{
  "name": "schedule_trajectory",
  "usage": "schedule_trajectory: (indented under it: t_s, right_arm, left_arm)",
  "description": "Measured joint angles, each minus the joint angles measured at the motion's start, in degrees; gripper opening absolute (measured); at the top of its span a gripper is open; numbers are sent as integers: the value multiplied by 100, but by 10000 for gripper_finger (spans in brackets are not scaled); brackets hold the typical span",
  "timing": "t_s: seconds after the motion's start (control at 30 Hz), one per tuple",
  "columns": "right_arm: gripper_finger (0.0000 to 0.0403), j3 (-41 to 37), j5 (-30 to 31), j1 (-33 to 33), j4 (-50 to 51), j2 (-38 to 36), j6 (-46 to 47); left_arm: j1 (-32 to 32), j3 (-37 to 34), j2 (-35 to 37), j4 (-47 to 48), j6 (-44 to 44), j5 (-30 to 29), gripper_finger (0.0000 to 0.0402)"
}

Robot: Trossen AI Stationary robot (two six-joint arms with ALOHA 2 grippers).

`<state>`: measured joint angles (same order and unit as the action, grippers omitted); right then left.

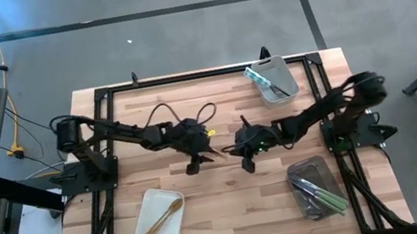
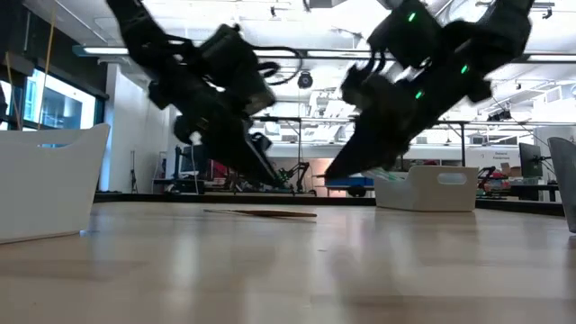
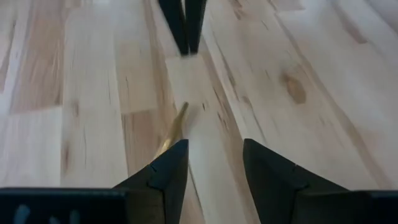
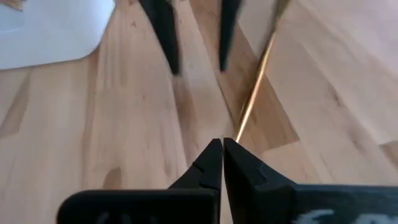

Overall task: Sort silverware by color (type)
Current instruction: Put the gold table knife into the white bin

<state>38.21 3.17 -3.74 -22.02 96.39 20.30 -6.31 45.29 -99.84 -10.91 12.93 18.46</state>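
Observation:
A slim gold piece of silverware [image 2: 261, 213] lies flat on the bare wood at the table's middle, between my two grippers. My left gripper [image 3: 214, 146] stands open just above it; the piece's tip [image 3: 176, 127] shows beside one finger, and its other end is hidden behind that finger. My right gripper [image 4: 222, 142] is shut, facing the left one, with the gold piece [image 4: 255, 87] running past its tips. In the low view both the left gripper [image 2: 274, 180] and the right gripper [image 2: 333, 173] hang clear of the tabletop and of the piece.
A white tray [image 1: 144, 231] at the near left holds gold pieces [image 1: 163, 218]. A white bin [image 1: 283, 88] at the far right holds light-blue-handled ones. A grey tray [image 1: 297, 172] at the near right holds pale-green-handled ones. Bare wood lies around the middle.

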Motion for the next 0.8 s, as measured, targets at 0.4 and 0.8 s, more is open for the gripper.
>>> schedule_trajectory:
  t_s: [0.4,0.8]
  right_arm:
    - [0,-876,1039,-300,1021,-2518,-74]
    - [0,-1304,1552,-607,1062,-3377,-86]
  left_arm:
    - [-2,1310,-980,1268,723,-135,145]
    - [89,1853,-1393,2314,1488,-661,59]
